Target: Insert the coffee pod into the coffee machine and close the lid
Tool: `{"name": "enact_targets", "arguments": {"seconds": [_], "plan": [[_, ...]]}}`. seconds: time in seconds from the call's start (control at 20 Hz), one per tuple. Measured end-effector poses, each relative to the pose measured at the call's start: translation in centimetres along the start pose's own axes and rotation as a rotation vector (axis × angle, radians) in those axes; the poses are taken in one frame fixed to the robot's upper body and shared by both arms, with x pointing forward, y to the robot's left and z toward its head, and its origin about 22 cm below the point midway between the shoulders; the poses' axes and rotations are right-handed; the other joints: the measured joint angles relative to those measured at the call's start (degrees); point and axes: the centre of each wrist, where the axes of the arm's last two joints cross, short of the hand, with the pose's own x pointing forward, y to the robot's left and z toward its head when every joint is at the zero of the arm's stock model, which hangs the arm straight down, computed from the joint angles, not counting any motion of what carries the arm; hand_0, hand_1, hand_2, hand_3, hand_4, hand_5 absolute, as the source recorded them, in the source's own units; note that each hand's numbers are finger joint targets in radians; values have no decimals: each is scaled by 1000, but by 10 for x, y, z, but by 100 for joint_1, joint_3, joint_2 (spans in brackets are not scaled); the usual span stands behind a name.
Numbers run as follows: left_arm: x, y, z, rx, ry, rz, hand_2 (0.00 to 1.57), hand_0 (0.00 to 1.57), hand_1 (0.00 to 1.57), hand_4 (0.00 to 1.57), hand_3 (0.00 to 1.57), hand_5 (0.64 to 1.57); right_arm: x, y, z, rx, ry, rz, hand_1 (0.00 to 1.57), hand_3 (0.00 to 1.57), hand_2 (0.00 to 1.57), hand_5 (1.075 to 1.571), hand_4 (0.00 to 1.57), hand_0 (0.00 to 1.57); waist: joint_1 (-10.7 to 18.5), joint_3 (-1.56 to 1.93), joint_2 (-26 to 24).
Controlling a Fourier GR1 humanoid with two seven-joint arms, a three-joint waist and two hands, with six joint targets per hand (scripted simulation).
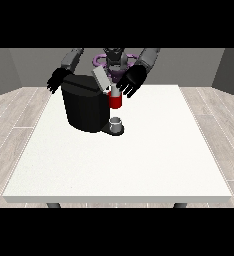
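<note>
A large black, boxy coffee machine (86, 107) stands on the big white table (124, 160), towards the robot's side and left of the table's middle in the front view. At its front a red cylindrical brew head (116, 101) sticks out, and below that a small grey cup (116, 123) rests on the machine's dark drip base. A pale grey, flat lid (101, 79) is tilted up above the brew head, so the machine reads as open.

The black hand at the view's right (130, 81) hovers just beside the raised lid and above the red part, with its fingers spread and hanging relaxed; nothing is plainly held in it. The black hand at the view's left (56, 80) sits behind the machine's upper left corner, its fingers also splayed and holding nothing that shows.

The coffee pod itself cannot be made out as a separate thing: it may already lie in the opening beneath the lid, but the view does not settle that. Judging from the lifted lid and the empty-looking hand near it, the insertion step seems done or nearly so, while the closing is not yet done. What probably remains is to press the lid down flat over the brew head.
</note>
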Motion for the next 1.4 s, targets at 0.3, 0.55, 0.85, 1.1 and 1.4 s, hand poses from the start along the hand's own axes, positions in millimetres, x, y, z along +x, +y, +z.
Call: {"name": "enact_targets", "arguments": {"seconds": [0.3, 0.55, 0.85, 1.1, 1.4], "plan": [[6, -6, -1, -5, -34, -18, 810, 567, 567, 235, 640, 1571, -2, -12, -6, -20, -12, -6, 0, 0, 0, 1571, 470, 0, 145, 8, 21], [-1, 6, 3, -27, -47, -86, 0, 0, 0, 0, 0, 1571, 3, -7, -6, -5, -18, -4, 0, 0, 0, 1571, 419, 0, 70, 16, 42], [-3, -2, 2, -80, -22, -102, 0, 0, 0, 0, 0, 1571, -3, -2, -2, -20, 5, 6, 0, 0, 0, 1571, 338, 0, 84, 0, -52], [-4, -13, 3, -109, -16, -102, 0, 0, 0, 0, 0, 1571, -12, -8, 3, -34, 43, 7, 0, 0, 0, 1571, 424, 0, 165, -5, -260], [-6, -26, 6, -141, -8, -84, 0, 0, 0, 0, 0, 1571, -25, -17, 10, -63, 79, 8, 0, 0, 0, 1571, 427, 0, 366, -7, -555]]}}
